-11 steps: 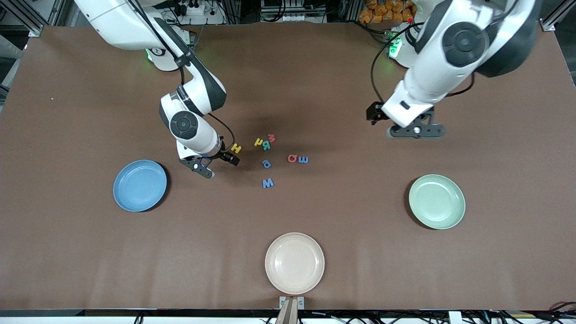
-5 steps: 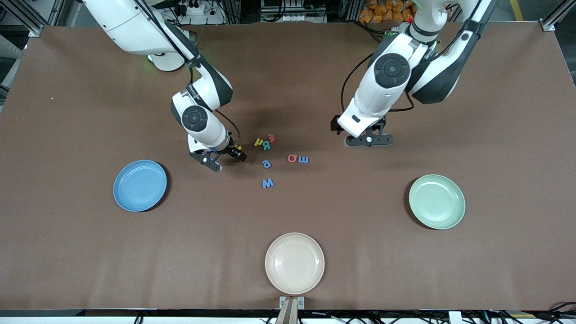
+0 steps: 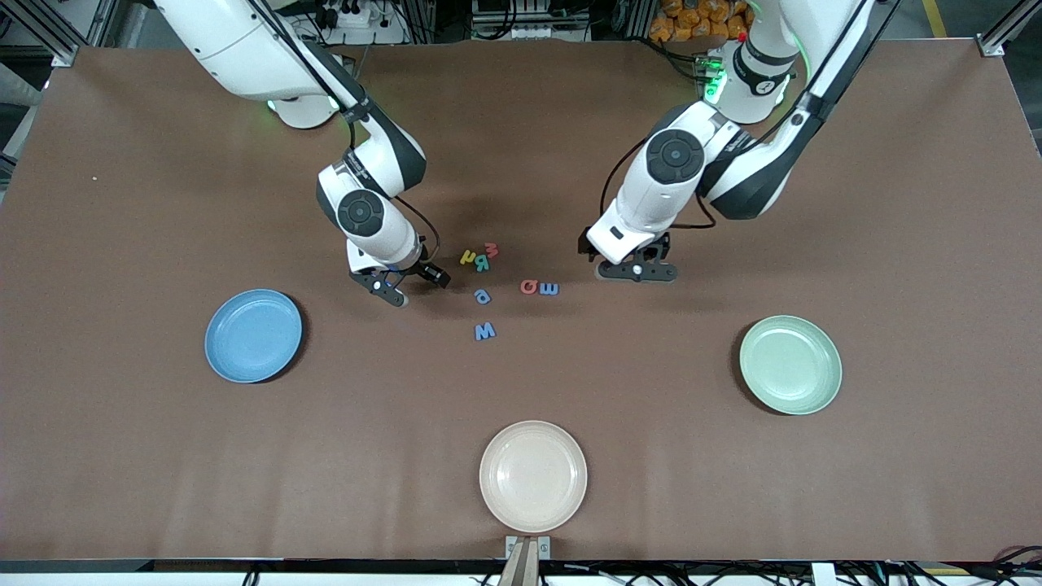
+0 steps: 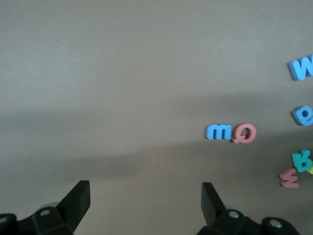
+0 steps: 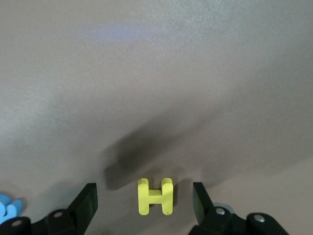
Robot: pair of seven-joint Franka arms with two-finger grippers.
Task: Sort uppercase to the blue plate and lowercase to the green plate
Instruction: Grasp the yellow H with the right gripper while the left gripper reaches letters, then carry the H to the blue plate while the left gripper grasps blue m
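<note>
Brown tabletop: right gripper (image 5: 144,200) bends low, fingers apart astride the yellow H (image 5: 155,196); left gripper (image 4: 145,198) hovers, spread wide.

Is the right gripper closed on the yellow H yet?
No, open: right gripper fingers flank the yellow H with gaps either side.

Three plates sit on the surface: one blue plate (image 3: 253,335), one green plate (image 3: 790,364) and one cream plate (image 3: 533,476). Eight toy letters show across the views: three blue, two red, two yellow, one green.
</note>
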